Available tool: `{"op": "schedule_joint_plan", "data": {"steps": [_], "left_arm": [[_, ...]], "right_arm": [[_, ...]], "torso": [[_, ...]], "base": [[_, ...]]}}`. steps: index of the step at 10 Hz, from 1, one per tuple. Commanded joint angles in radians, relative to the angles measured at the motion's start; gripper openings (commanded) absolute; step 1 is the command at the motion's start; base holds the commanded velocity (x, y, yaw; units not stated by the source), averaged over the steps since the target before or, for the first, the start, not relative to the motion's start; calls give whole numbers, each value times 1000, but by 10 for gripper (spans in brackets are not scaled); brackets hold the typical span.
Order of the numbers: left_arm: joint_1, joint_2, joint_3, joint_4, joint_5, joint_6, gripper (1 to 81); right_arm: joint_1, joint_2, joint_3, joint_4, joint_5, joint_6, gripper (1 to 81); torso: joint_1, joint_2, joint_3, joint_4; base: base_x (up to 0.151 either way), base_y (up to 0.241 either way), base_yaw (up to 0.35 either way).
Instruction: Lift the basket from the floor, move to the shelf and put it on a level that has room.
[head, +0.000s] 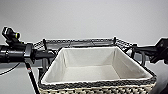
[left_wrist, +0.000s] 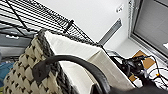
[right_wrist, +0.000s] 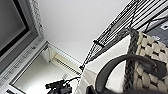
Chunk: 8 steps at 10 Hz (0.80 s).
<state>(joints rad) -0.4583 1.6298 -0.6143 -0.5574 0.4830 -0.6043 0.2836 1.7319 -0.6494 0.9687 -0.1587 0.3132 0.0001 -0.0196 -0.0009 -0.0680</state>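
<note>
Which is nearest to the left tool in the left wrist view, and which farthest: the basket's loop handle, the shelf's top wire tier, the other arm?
1. Loop handle: right at the camera, on the basket end.
2. Top wire tier: just beyond the basket's far rim.
3. Other arm: across the basket, at its opposite end.

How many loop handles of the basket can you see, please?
2: one dark loop handle on the basket's left end, another on its right end, each seen from that side's wrist camera.

Cream basket (head: 100, 88) with dark speckled weave, dark braided rim, white cloth lining (head: 92, 72), black loop handle (left_wrist: 75, 63); black wire shelf (head: 80, 42); pale grey wall (head: 82, 17).
</note>
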Motion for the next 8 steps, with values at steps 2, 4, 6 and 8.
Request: {"op": "schedule_joint_plan", "data": {"steps": [2,4,6,8], "left_arm": [[-159,41,-93,-35,-1,9,10],[-182,69,-125,-50,-1,9,10],[-219,105,-165,-76,-1,9,10],[-248,131,-186,-98,40,8,10]], "right_arm": [[171,50,-102,7,-27,40,10],[208,85,-133,7,-42,64,10],[214,108,-160,5,-44,70,10],[231,114,-174,5,-45,83,10]], "torso": [[0,0,0,0],[0,0,0,0],[0,0,0,0],[0,0,0,0]], "base": [[0,0,0],[0,0,0],[0,0,0],[0,0,0]]}}
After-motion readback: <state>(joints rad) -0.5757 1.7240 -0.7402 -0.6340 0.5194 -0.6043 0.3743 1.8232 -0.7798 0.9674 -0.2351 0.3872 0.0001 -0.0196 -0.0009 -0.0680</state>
